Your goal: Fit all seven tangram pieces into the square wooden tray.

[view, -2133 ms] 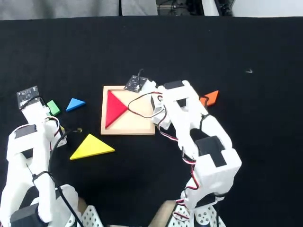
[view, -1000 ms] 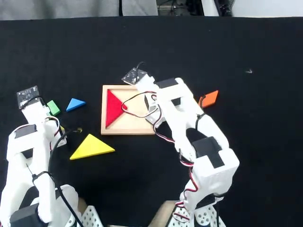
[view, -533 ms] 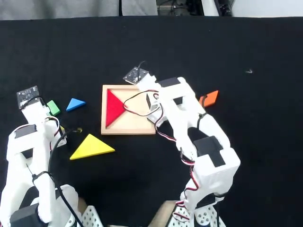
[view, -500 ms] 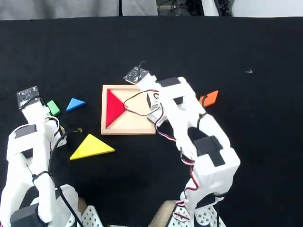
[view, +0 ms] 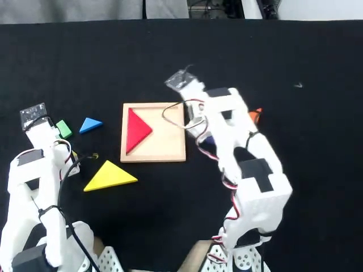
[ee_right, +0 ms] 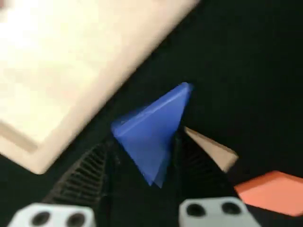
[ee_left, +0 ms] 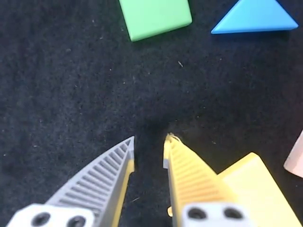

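The square wooden tray (view: 164,148) lies mid-table with a red triangle (view: 136,129) in its left half. My right gripper (ee_right: 147,151) is shut on a dark blue triangle (ee_right: 151,135), just off the tray's edge (ee_right: 71,71). The right arm (view: 224,122) stands at the tray's right side, partly hiding an orange piece (view: 255,115). A large yellow triangle (view: 110,175), a light blue triangle (view: 89,124) and a green piece (view: 63,129) lie left of the tray. My left gripper (ee_left: 149,142) is narrowly open over bare cloth, short of the green piece (ee_left: 155,16) and light blue triangle (ee_left: 255,16).
The large yellow triangle (ee_left: 253,187) lies beside the left gripper's fingers. A tan piece (ee_right: 213,149) and the orange piece (ee_right: 270,189) lie close to the right gripper. The left arm (view: 34,164) stands at the table's left. Black cloth covers the whole table.
The right arm has turned a little at the tray's right edge, uncovering more of the tray. The left arm has not moved.
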Action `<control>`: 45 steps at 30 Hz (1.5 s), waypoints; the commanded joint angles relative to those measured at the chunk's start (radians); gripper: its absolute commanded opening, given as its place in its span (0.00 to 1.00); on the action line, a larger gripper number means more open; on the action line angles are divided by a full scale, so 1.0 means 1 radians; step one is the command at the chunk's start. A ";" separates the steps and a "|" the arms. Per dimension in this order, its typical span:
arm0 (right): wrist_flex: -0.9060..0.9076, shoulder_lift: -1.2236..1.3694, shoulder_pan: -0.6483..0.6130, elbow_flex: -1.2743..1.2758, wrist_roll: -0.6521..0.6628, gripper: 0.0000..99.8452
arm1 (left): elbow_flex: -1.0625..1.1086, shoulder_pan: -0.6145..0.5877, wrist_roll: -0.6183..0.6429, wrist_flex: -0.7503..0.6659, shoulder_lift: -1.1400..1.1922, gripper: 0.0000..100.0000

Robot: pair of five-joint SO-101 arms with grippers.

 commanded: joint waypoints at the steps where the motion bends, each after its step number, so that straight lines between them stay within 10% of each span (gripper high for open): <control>1: -0.014 -0.008 0.044 -0.059 0.009 0.07 | -0.004 -0.005 0.012 -0.015 -0.023 0.12; 17: 0.278 -0.154 -0.006 -0.010 0.161 0.07 | -0.004 -0.005 0.012 -0.015 -0.023 0.12; 31: 0.287 -0.337 0.023 0.108 -0.005 0.25 | -0.004 -0.005 0.012 -0.015 -0.023 0.12; 45: 0.207 -0.318 -0.083 0.194 -0.074 0.22 | -0.004 -0.007 0.012 -0.015 -0.021 0.12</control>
